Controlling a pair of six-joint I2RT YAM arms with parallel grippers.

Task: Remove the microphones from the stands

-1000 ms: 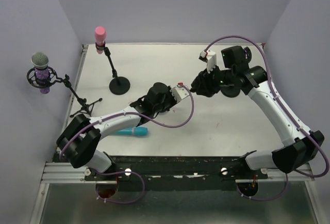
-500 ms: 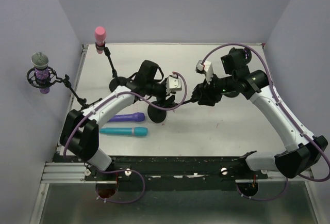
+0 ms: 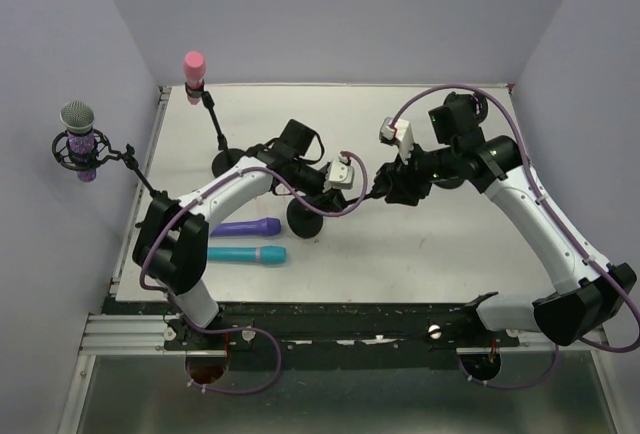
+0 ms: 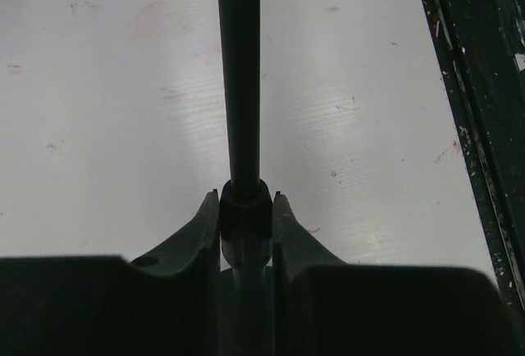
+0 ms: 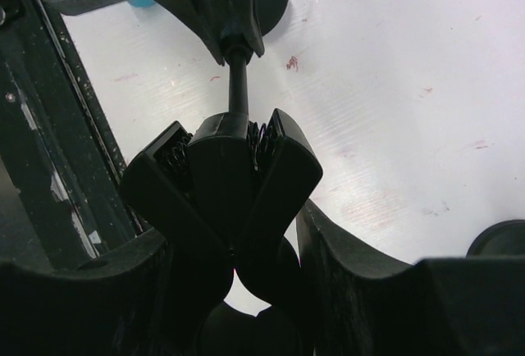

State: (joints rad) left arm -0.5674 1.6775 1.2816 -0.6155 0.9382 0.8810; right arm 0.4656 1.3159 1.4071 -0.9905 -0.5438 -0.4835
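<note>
Far left, off the table edge: grey-headed microphone (image 3: 78, 126) sits in a shock mount on a tripod stand (image 3: 152, 192).

Far-left corner of the table (image 3: 450, 244): pink microphone (image 3: 194, 66) is up on its own stand, round base (image 3: 232, 165) flat on the surface.

Near left: purple microphone (image 3: 245, 226) lies flat on the table, just left of the middle stand's base. Teal microphone (image 3: 240, 253) lies flat too, just nearer than the purple one and roughly parallel to it. The two are close but apart.

Centre: left gripper (image 4: 244, 206) has its jaws pinching the black pole (image 4: 239, 69) of the middle stand. Left wrist view shows both fingers tight against a collar on the pole.

The stand's disc base (image 3: 303, 217) is on the table below the left gripper. From the top view the pole runs right from there toward the other arm. Can't tell how far it's tilted.

Right of centre: right gripper (image 5: 228, 136) has its jaws clamped on the black clip (image 5: 221, 171) at the pole's free end, pads pressed on both sides. Right wrist view shows the pole leaving the clip, the left gripper on it just beyond, then the base.

Both arms are on the same stand, grippers near each other but apart.
</note>
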